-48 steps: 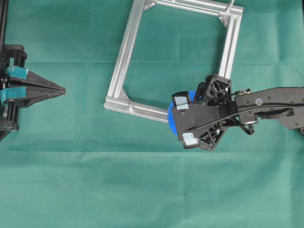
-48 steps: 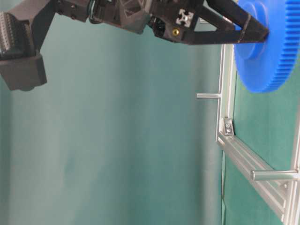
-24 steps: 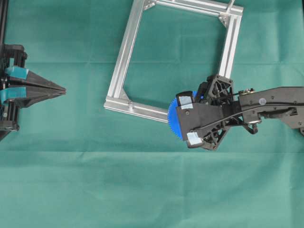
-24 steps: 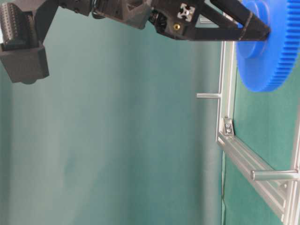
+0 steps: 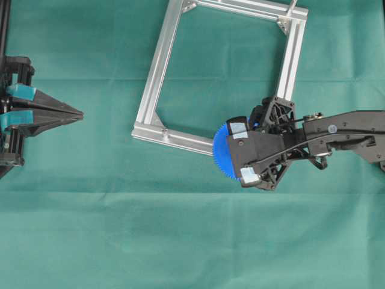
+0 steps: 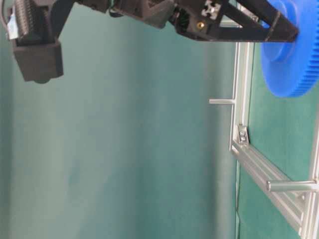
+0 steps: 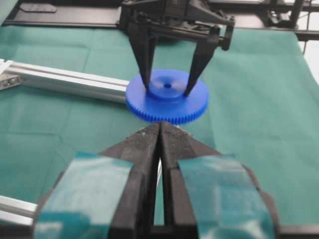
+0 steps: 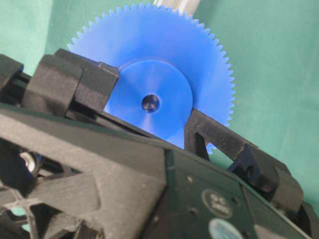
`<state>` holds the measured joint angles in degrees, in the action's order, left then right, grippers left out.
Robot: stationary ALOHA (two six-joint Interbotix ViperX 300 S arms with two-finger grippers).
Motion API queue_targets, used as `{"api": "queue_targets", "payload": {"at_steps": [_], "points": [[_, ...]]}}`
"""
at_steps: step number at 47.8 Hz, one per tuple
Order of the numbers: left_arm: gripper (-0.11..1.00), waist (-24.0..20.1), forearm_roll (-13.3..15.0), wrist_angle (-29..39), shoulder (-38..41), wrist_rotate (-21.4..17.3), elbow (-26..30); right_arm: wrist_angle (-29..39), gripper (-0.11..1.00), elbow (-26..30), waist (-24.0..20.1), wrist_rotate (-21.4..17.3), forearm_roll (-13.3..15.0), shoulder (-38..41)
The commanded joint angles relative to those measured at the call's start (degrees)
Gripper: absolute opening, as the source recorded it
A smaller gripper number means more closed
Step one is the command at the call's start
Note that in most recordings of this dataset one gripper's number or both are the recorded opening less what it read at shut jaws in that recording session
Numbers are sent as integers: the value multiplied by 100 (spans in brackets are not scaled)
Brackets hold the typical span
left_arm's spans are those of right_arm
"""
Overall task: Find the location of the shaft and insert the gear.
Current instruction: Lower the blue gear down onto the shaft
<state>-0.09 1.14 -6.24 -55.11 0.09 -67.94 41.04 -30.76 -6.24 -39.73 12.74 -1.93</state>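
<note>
L claw point(image 5: 77, 112): black fingers pressed together, holding nothing, parked far left on green cloth point(image 5: 180, 241). R claw point(image 7: 168, 91): jaws spread wide, clamped on raised hub of big bright-blue toothed plastic gear point(image 7: 167, 96). Gear lies flat, hub and centre hole face up, axis vertical, at near-right corner of silver aluminium frame point(image 5: 157, 66).

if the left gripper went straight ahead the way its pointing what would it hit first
Probably the right arm. In the left wrist view the shut left gripper points level, above the gear, where the right gripper holds its hub. Depth is unclear, and green cloth lies between.
</note>
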Motion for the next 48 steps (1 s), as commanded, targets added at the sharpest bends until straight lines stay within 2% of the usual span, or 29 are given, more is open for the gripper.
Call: {"api": "queue_targets", "payload": {"at_steps": [1,16,48], "points": [[1,0,9,-26,62,9,88,-88,70,-9,26,-18,18,-105],[1,0,9,-35,53,9,88,-413,70,-246,26,-26,18,-44],[1,0,9,-35,53,18,88,-615,70,-264,26,-26,0,246]]}}
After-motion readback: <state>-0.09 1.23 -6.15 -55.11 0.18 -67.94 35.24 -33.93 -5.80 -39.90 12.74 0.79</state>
